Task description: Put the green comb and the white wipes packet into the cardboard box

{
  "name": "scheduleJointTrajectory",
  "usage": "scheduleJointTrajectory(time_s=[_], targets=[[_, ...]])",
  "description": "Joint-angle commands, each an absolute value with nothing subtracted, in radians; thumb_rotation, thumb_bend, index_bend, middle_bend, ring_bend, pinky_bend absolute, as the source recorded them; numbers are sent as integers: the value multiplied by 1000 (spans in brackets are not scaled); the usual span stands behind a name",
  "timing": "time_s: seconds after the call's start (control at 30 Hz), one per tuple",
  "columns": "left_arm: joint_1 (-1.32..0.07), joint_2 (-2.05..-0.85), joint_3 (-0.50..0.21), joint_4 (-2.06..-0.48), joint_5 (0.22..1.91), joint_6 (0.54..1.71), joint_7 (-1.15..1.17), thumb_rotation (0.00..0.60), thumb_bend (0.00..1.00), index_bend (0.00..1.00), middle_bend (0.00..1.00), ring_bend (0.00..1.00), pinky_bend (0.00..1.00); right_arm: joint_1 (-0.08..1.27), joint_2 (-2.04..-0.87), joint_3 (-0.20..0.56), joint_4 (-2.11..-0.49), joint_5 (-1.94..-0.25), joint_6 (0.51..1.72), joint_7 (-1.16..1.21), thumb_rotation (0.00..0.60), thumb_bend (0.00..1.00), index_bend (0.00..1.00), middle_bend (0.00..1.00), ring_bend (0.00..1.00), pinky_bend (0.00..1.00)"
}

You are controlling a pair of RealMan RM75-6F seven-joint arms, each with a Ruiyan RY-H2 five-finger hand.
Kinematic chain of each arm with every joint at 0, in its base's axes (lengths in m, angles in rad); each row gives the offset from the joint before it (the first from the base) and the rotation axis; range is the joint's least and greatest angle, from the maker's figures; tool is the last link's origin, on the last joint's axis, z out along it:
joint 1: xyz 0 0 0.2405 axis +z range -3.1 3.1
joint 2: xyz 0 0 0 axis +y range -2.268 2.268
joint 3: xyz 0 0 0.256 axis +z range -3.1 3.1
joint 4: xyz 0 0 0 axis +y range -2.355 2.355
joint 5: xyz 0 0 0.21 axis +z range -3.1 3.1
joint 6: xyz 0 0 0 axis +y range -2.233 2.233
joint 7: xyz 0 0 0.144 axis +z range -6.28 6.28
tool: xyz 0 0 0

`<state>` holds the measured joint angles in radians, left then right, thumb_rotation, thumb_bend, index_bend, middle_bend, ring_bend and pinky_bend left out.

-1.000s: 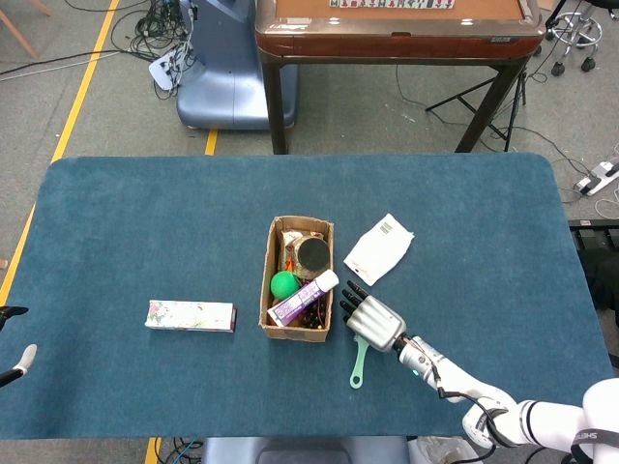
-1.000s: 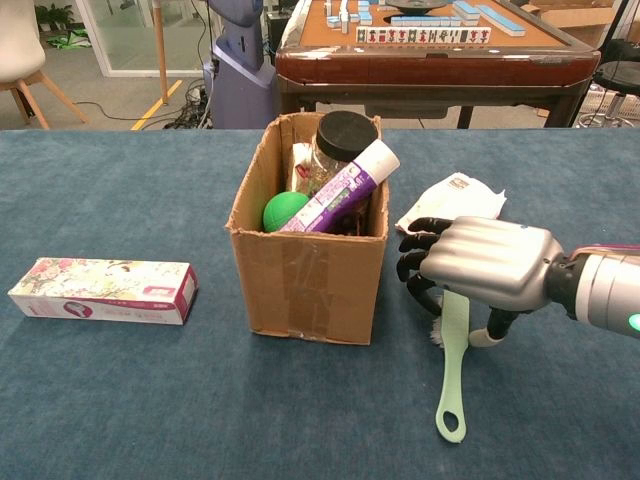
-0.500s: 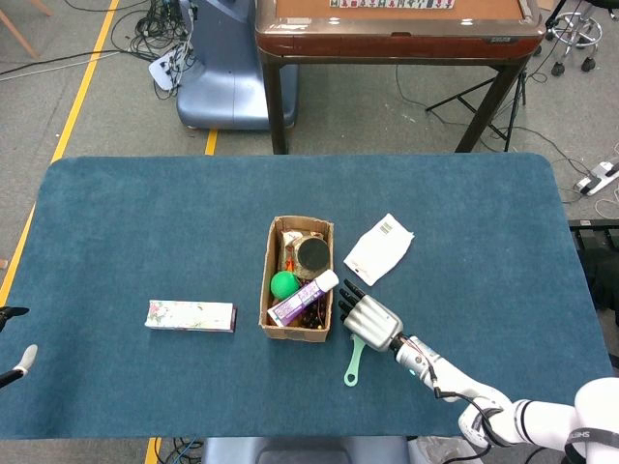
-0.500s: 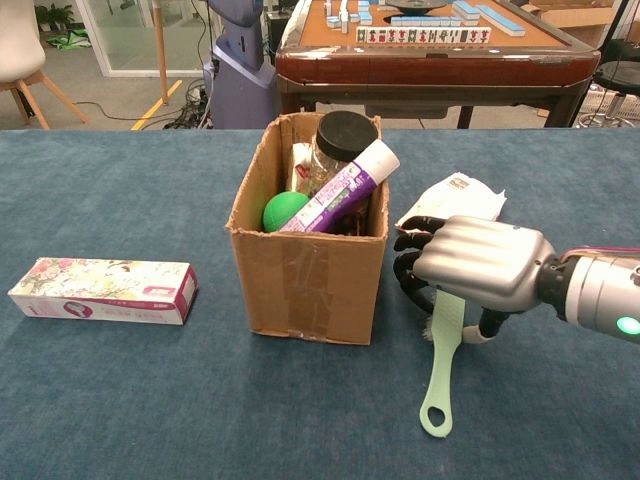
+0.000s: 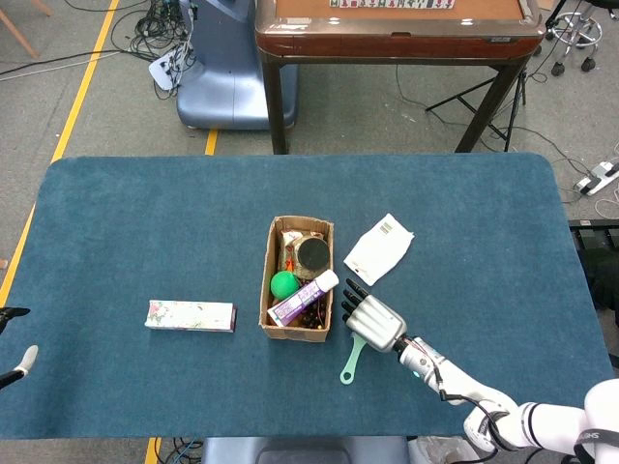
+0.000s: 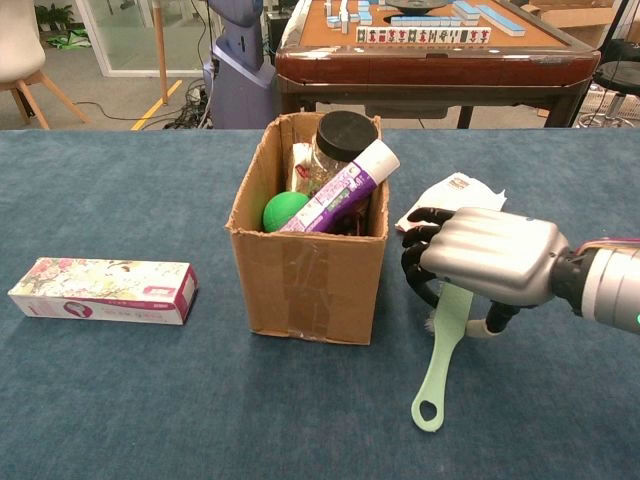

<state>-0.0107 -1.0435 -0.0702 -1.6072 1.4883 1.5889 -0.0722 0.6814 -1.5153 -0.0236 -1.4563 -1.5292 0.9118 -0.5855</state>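
Observation:
The green comb lies slanted on the blue table, its handle loop pointing toward the near edge. My right hand covers its bristled end, fingers curled down around it. The cardboard box stands just left of the hand and holds a jar, a green ball and a purple tube. Just beyond the hand, the white wipes packet lies flat on the cloth. Only a sliver of my left hand shows at the table's left edge.
A flowered carton lies on the table left of the box. A brown mahjong table and a blue machine base stand on the floor beyond the far edge.
The comb's handle has swung leftward, toward the box, while its bristled end stays under my right hand. The hand itself has barely shifted.

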Motion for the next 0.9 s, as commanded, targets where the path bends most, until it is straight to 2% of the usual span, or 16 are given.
scheduleJointTrajectory(time_s=[0.03, 0.27, 0.47, 0.7, 0.9], targets=[[-11, -1044, -70, -1607, 1488, 1587, -71, 600, 278, 300, 322, 231, 407, 660, -1462, -34, -1523, -1547, 955, -603, 600, 316, 555, 302, 141, 75], [-15, -1050, -69, -1608, 1486, 1581, -53, 600, 279, 300, 322, 231, 407, 617, -1343, -49, -1674, -1589, 1043, -646, 600, 317, 555, 302, 142, 75], [-19, -1055, -68, -1609, 1484, 1571, -39, 600, 279, 299, 322, 231, 407, 596, -1260, -33, -1784, -1615, 1102, -674, 600, 315, 555, 304, 144, 74], [-22, -1057, -67, -1609, 1485, 1567, -34, 600, 279, 299, 322, 231, 407, 614, -1223, 42, -1853, -1617, 1130, -700, 600, 312, 555, 305, 145, 75], [-19, -1057, -66, -1605, 1486, 1571, -44, 600, 279, 299, 322, 231, 407, 657, -1242, 135, -1856, -1553, 1112, -734, 600, 305, 555, 306, 146, 75]])
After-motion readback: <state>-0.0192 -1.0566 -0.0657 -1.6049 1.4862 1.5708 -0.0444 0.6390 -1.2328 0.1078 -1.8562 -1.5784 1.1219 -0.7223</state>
